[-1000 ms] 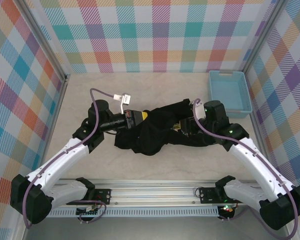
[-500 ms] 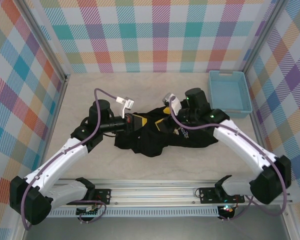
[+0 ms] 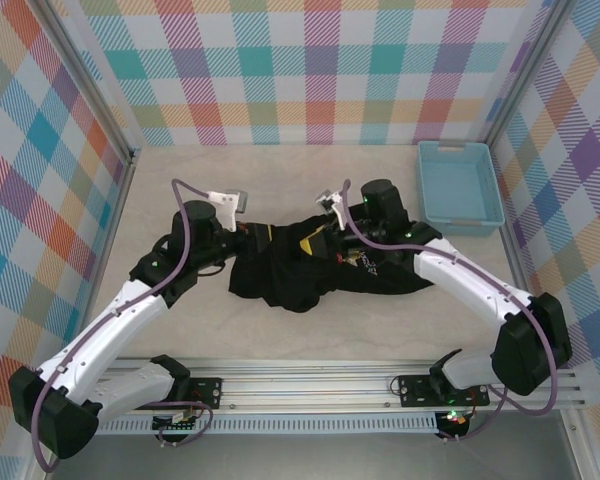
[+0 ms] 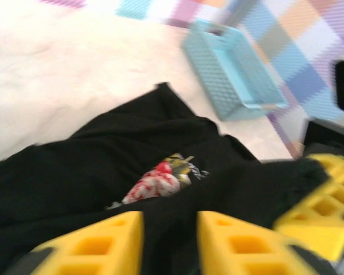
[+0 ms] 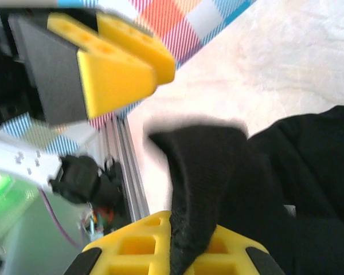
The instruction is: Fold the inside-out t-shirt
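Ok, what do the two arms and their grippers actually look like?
The left arm and right arm match: white shells, black joints and bases, a purple cable looped along each. The left gripper and right gripper carry yellow wedge-shaped fingers with square pockets.

**Black t-shirt bunched in a heap at mid-desk**

The t-shirt (image 3: pixel 310 280) was black soft cloth, not laid flat but crumpled into a long, low heap. It ran left to right across the middle of the desk (image 3: pixel 380 335). Its left part bulged toward the near edge, and its right part thinned into a narrower band. Folds and creases crossed it everywhere, and no sleeve or collar could be told apart. Seen from the left wrist, a small red-and-white print (image 4: pixel 155 183) showed in a hollow among the folds. Seen from the right wrist, one thick fold rose off the heap, pinched in the right tool (image 5: pixel 183 246).
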Available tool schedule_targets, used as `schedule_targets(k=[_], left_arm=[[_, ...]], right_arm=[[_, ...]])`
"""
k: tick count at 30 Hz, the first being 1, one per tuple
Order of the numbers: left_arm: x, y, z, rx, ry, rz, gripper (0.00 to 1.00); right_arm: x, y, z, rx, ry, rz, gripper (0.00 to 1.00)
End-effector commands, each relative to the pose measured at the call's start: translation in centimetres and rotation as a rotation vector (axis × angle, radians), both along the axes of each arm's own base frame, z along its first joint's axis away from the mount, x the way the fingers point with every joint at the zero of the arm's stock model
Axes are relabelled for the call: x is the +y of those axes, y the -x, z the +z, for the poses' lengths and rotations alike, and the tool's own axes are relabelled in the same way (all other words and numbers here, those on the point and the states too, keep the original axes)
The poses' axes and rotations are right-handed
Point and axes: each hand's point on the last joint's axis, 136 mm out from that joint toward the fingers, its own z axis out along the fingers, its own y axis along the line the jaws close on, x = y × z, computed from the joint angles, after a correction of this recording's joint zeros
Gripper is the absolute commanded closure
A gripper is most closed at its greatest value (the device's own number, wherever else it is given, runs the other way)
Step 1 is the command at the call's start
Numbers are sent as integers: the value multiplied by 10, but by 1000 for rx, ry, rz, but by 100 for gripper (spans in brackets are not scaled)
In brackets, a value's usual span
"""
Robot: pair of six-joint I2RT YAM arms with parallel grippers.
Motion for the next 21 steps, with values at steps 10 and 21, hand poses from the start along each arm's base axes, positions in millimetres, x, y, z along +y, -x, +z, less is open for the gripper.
schedule_targets(k=[10,21], left_arm=[[2,34,-42,219,96,54,32],[-53,28,-52,279,209,-138,54]], right_arm=[[19,-30,30,57,-173,-326,100],[12,-28,22,39,-138,-342,100]])
